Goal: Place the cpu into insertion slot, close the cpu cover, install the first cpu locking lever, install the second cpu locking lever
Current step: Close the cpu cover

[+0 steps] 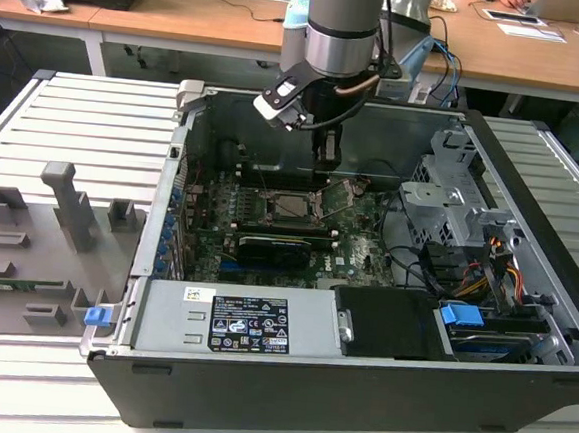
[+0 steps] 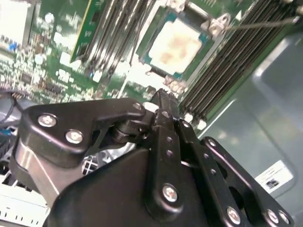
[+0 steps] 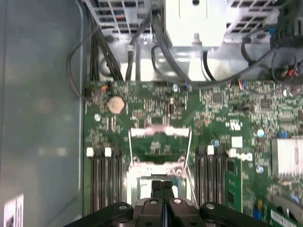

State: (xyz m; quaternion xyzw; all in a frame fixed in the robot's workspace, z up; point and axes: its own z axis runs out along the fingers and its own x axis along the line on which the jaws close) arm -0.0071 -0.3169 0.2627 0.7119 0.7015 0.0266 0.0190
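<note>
Arm's gripper (image 3: 162, 183) with jaws clenched together on nothing, hovering just above the insertion slot (image 2: 176, 85), cpu (image 2: 177, 43) lying flat inside the slot, cpu cover (image 3: 161, 133) tilted open beside the slot, green motherboard (image 3: 218, 118) around the slot

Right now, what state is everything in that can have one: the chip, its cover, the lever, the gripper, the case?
cpu: seated face up in the insertion slot.
cpu cover: open, tipped back off the slot.
locking lever: unlatched, sticking out past the slot.
gripper: shut, empty, just above the slot.
computer case: open, side panel off.
</note>
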